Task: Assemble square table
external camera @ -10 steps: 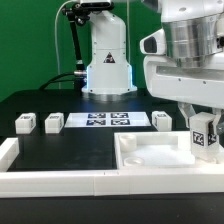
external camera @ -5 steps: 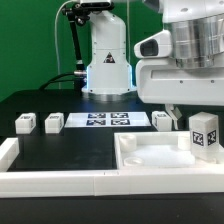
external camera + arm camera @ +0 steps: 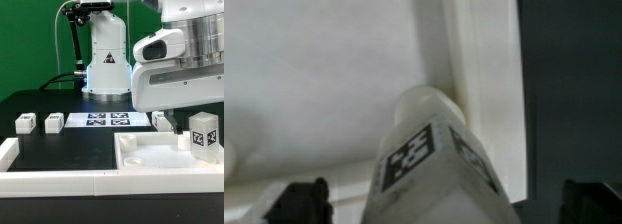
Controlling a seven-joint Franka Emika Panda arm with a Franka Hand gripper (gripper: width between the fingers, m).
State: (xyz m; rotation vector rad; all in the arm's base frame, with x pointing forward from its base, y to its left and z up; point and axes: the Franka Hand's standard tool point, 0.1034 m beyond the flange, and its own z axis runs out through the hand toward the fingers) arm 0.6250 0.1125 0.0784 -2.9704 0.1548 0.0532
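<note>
Tray: the large white square plastic tabletop [image 3: 123, 152], tray-like with a raised rim, lies on the black surface [image 3: 70, 150] toward the exterior view's right, just behind the long white border rail [image 3: 60, 182].
In the tray: and there's one small white tagged leg block [image 3: 205, 136], upright in the near corner on the exterior view's right. The wrist view shows that standing leg block [image 3: 429, 150] tight against the rim [image 3: 487, 60], tag facing the camera.
Jaws: spread wide! The two dark fingertips [image 3: 299, 200] sit either side of the standing leg block, with a gap on each side, pinching nothing.
Outside the tray: three loose leg blocks on the surface, two [image 3: 24, 123] [image 3: 53, 123] at the exterior view's left and one [image 3: 162, 120] just behind the tray. The marker board [image 3: 100, 121] lies flat between them.
Hidden: the bulky white arm housing [image 3: 180, 65] hangs above the tray corner and partly covers the jaws in the exterior view, and its top is cut off. The tray's right side runs out of frame. How the standing block's foot meets the tray floor cannot be made out, and the wrist view is blurred.
Count: one tabletop, four leg blocks, one in and three out, one marker board, one border rail, one arm on its white base [image 3: 108, 55].
</note>
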